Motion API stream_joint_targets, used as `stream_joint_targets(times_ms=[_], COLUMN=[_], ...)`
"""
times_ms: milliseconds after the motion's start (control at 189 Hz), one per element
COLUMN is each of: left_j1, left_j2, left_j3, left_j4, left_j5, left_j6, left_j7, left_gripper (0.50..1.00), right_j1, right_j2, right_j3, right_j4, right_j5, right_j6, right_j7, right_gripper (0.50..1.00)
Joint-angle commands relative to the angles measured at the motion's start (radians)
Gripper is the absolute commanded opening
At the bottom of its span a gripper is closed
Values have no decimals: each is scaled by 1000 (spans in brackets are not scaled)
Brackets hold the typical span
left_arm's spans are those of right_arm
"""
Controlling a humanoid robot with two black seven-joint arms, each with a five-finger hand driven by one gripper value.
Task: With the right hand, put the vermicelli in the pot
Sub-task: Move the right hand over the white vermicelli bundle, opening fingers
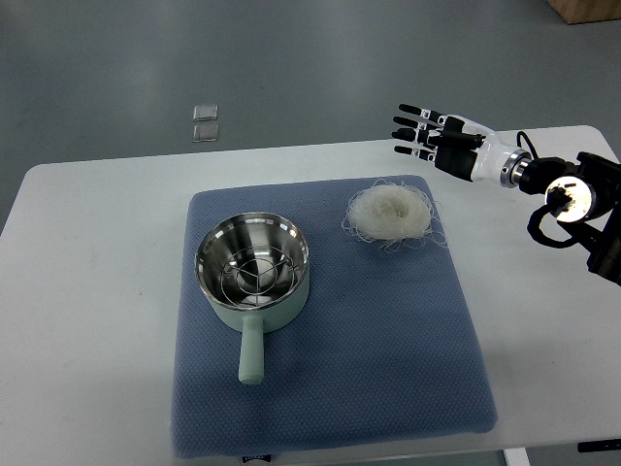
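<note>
Reaching step: right hand [419,133] hovers far-right of vermicelli [391,214], fingers spread, apparently empty. Descend over nest centre, close gently, then lift toward pot [254,268].

Even bright light, soft shadows, sharp

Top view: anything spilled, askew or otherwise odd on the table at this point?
Nothing stands out. The vermicelli sits as one nest on the blue mat, with loose strands at its rim. The pot stands upright beside it, wire rack inside. The right hand hovers open beyond the mat's far right corner.
</note>
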Motion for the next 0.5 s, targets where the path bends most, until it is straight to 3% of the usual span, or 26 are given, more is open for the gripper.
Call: stream_joint_targets(times_ms=[0,497], left_j1=[-4,-4], left_j2=[0,0], left_j3=[-1,-1], left_j4=[1,0], left_j5=[0,0], left_j6=[0,0], left_j7=[0,0], left_gripper=[1000,1000], right_j1=[5,66], right_j2=[-1,31], right_j3=[1,1], right_j4=[0,0], right_j5=[-30,-222], right_j6=[-1,-24], right_j7=[2,7], right_gripper=[926,926])
